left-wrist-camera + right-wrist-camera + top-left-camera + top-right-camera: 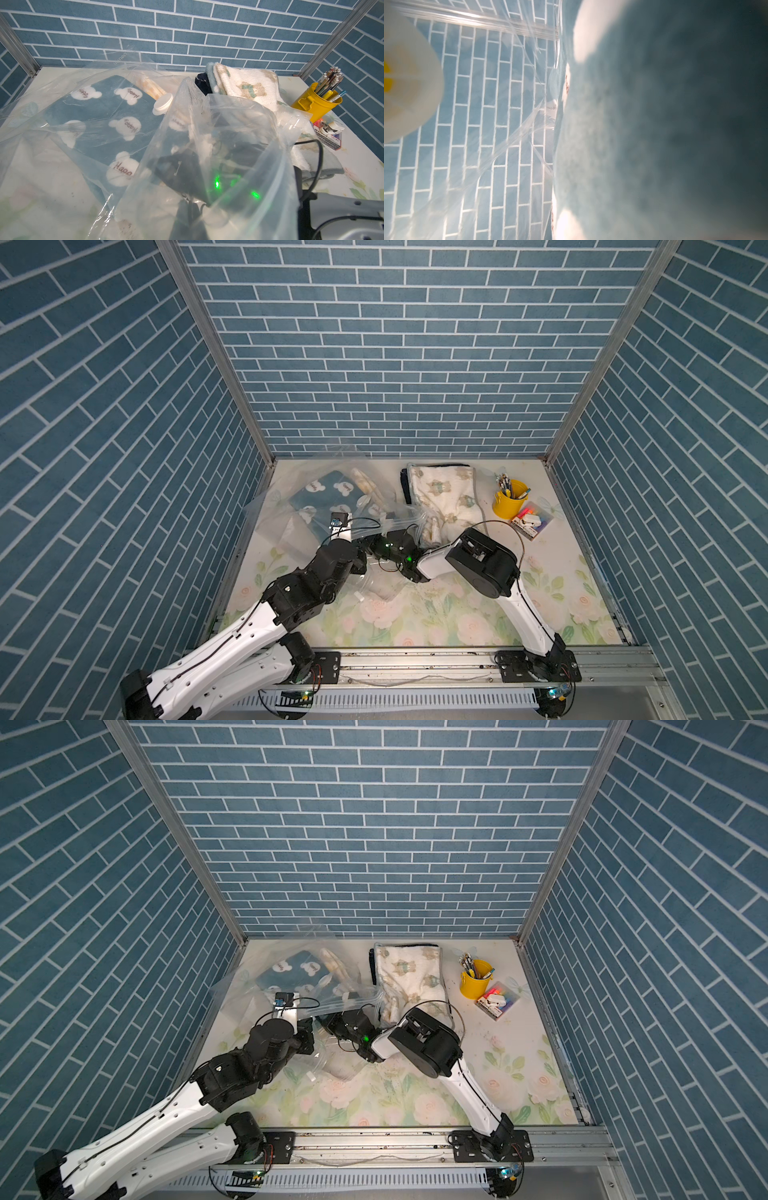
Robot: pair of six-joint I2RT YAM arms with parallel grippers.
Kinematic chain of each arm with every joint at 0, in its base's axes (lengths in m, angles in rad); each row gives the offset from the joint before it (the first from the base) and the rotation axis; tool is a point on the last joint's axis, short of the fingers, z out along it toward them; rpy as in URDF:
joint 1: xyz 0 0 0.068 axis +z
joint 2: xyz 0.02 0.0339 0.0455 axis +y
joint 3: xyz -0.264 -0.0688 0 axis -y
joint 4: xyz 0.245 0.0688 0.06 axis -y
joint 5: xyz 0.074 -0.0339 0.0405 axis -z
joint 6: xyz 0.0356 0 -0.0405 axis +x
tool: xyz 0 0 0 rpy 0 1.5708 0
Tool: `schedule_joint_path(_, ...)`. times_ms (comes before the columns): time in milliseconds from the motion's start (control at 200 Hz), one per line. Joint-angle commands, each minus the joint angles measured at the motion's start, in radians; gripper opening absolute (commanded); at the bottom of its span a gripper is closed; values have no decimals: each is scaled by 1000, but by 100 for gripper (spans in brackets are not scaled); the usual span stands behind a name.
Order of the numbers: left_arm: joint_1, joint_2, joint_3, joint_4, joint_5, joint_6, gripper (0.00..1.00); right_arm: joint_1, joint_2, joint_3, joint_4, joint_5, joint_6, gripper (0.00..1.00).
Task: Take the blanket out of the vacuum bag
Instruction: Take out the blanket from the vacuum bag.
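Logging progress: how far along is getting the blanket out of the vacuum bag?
Done: the vacuum bag is open at its mouth. In hand: the left gripper pinches the plastic up; the right gripper, jaws shut, is inside at the blanket. To do: the blanket lies in the bag.

Only word I can actually read is "Happy", in reddish-brown script on the white bear-head patches (122, 170) of the blue blanket (99, 108) inside the vacuum bag (239, 133). The bag film has faint lettering and the packet (534, 522) at about 2 o'clock has print, but both are too small to read.
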Motion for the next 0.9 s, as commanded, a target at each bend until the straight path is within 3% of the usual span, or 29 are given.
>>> schedule_joint_path(0, -5, -15, 14, 4, -56, -15, 0, -12, -120, -27, 53, -34, -58, 0)
schedule_joint_path(525, -4, 12, 13, 48, -200, -106, 0, 28, -355, -221, 80, -46, -141, 0)
schedule_joint_path(665, -5, 19, -12, 93, -158, -116, 0, 48, -349, -249, 64, -31, -163, 0)
schedule_joint_path(895, -5, 70, -56, 179, -27, -121, 0, 68, -213, -187, 19, -94, -214, 0)
